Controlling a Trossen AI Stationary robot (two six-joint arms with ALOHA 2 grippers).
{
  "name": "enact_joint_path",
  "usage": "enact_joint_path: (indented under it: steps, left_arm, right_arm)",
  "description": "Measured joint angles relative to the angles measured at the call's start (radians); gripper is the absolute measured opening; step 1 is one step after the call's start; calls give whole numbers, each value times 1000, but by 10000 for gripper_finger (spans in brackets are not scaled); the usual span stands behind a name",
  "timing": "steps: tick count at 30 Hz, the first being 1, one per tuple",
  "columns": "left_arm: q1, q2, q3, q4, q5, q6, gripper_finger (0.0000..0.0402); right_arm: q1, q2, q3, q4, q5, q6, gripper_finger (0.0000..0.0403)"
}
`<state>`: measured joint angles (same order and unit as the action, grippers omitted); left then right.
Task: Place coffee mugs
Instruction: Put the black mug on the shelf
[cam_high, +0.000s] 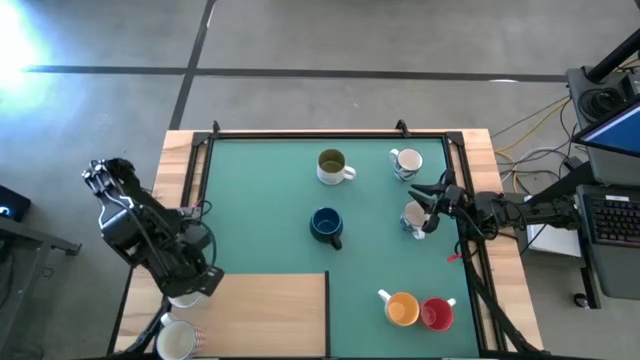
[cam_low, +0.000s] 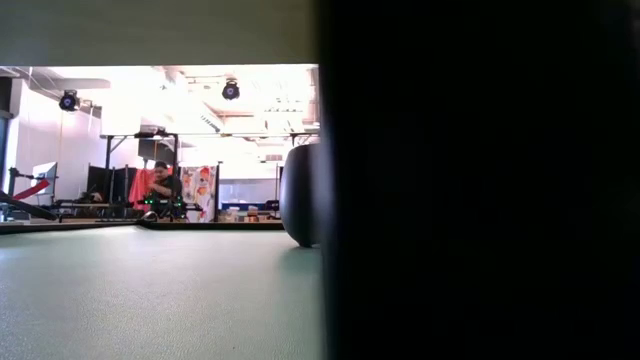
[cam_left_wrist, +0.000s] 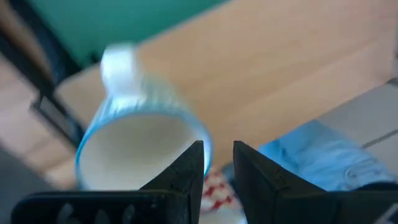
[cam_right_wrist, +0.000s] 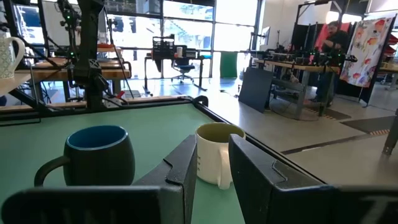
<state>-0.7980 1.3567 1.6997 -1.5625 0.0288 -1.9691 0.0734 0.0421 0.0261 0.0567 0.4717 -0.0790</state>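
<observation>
Now the left tool hangs just off the green mat's near-left corner, over the pale wooden board that adjoins the mat there. Directly under it sits a white mug. In the left wrist view this mug is blurred, its handle pointing toward the mat. One tip of the left tool crosses its rim, and I cannot tell whether the tool is clamped on the mug wall or merely in front of it. A second white mug stands upright farther out from the same corner of the mat.

The right tool reaches in over the mat's right edge, with its tips a little apart and nothing between them. A third white mug stands on the mat right beside it. Whether they touch is unclear. A fourth white mug stands near the mat's far-right corner, and the olive-green mug stands along the mat's far edge, about midway across. The dark blue mug stands at the mat's middle. The orange mug and red mug stand side by side at the mat's near-right corner, touching or nearly so.

Past the right tool, the wrist view shows the dark blue mug and the olive-green mug upright on the mat, well apart.
</observation>
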Motion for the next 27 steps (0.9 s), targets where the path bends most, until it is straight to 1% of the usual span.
enact_joint_path:
  steps: [6,8,12,14,16,20,23,25,27]
  left_arm:
    - [8,0,3,28,-225,86,69]
    - [10,1,2,37,-324,134,69]
    - [13,12,1,44,-561,235,69]
    - [17,16,1,47,-642,260,69]
    - [28,16,1,51,-664,291,69]
    - [52,16,1,64,-665,362,69]
    - [99,21,1,87,-658,452,68]
    - [146,31,0,112,-618,541,68]
    - [211,50,0,152,-536,651,68]
  right_arm:
    - [0,0,0,0,0,0,82]
    - [0,0,0,0,0,0,82]
    - [0,0,0,0,0,0,82]
    - [0,0,0,0,0,0,82]
    - [0,0,0,0,0,0,82]
    - [0,0,0,0,0,0,82]
    - [0,0,0,0,0,0,82]
    - [0,0,0,0,0,0,82]
    - [0,0,0,0,0,0,82]
